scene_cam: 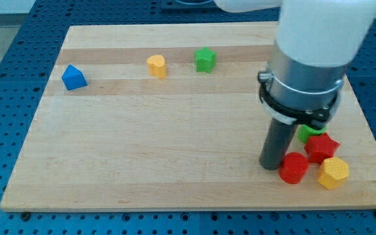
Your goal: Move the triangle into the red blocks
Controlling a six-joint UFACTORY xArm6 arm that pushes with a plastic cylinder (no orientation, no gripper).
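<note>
- Triangle: the blue triangle block (74, 78) was seen at the desk's (175, 150) upper left, well apart from the red blocks.
- Red star block (321, 146) and red round block (294, 168) were clustered at the view's lower right.
- My tip (270, 166) was placed just left of them, far right of the triangle; no fingers were fitted, so nothing was grasped.

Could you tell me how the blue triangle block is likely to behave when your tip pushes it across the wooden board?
The blue triangle block sits flat and squat, so it will probably slide rather than roll or tip. Its angled sides may make it rotate if pushed off-centre. It looks small and rigid, likely light, and the wooden board looks smooth. My tip is far off, beside the red blocks.
</note>
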